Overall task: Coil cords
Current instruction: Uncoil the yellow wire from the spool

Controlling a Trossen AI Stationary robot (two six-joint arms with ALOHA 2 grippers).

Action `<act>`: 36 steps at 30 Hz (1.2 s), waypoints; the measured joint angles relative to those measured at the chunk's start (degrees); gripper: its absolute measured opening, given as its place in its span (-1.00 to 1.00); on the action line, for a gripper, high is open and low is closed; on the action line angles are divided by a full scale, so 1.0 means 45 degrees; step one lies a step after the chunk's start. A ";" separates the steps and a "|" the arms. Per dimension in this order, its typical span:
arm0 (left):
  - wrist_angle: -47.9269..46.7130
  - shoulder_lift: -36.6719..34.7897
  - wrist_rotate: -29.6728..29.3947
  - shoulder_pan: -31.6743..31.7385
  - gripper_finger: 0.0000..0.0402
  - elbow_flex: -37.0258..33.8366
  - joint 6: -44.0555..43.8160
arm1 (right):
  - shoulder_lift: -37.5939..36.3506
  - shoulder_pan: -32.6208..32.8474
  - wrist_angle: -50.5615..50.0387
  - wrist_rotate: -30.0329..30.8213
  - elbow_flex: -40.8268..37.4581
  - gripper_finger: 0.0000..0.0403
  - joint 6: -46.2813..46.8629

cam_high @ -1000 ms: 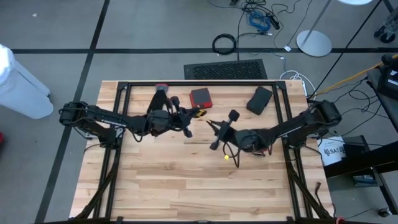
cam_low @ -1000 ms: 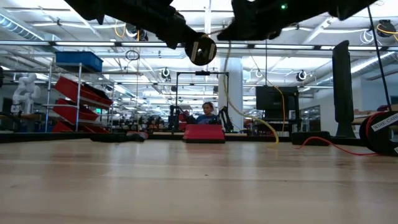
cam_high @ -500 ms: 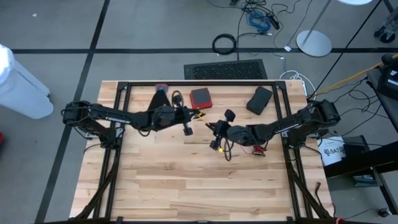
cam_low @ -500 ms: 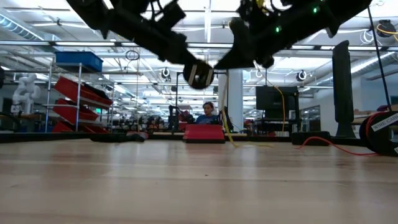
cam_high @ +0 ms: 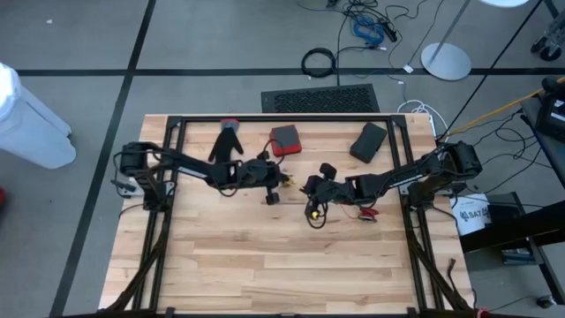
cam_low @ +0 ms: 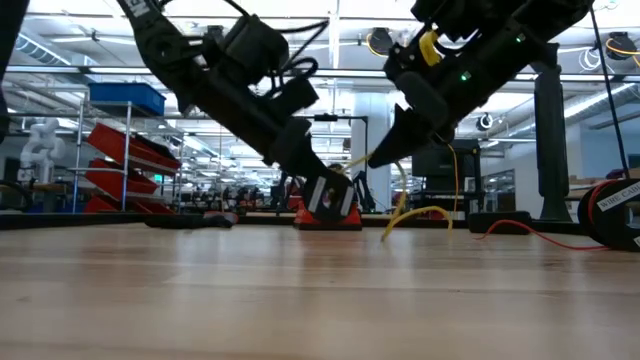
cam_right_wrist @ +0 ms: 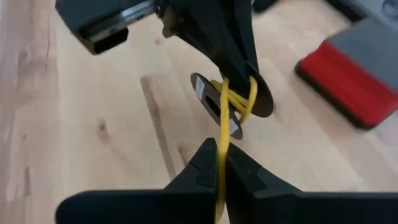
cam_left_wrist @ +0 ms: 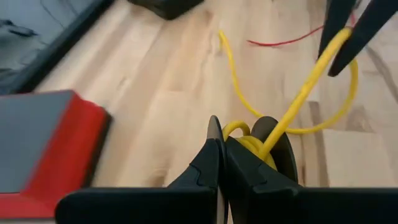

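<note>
Pale wooden table (cam_high: 265, 256), seen from above: left gripper (cam_high: 281, 184) and right gripper (cam_high: 309, 187) meet at centre frame, the left clamped on a black spool, the right on its thin yellow cord (cam_high: 312, 211). Low view: cord (cam_low: 400, 210) droops between them. Wrist views: spool (cam_left_wrist: 249, 140) pinched; strand (cam_right_wrist: 222, 143) taut.

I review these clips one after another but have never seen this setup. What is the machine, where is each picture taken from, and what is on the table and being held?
Two dark jointed robot arms work over a pale wooden table. One picture looks straight down, one looks level across the tabletop, and two come from cameras on the wrists. Near the table's middle, the left gripper is shut on a small black spool of the thin yellow cord. The right gripper is shut on the same cord close by, with a short stretch running between them. More of the cord trails on the wood. Also on the table: a flat red-and-grey box, a dark rectangular block, a black glove and a thin red wire.
</note>
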 joint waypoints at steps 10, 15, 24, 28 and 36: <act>0.0889 0.0554 0.0138 0.0011 -0.85 -0.0052 -0.0334 | 0.0285 0.0010 -0.0340 -0.0348 0.0000 -1.00 0.0486; 0.0824 0.0569 0.0213 0.0035 -0.66 -0.0070 -0.0314 | 0.1257 0.0024 -0.0182 -0.0717 0.0010 -1.00 0.0788; 0.1357 0.0583 0.0218 0.0064 -0.38 -0.0097 -0.0305 | 0.1811 0.0068 0.0332 -0.0760 0.0000 -1.00 0.0760; 0.1547 0.0581 0.0301 0.0060 -0.29 -0.0097 -0.0225 | 0.1797 0.0063 0.0372 -0.0760 0.0000 -1.00 0.0722; 0.1617 0.0579 0.0817 0.0035 -0.17 -0.0087 -0.0280 | 0.1792 0.0058 0.0392 -0.0755 0.0000 -1.00 0.0664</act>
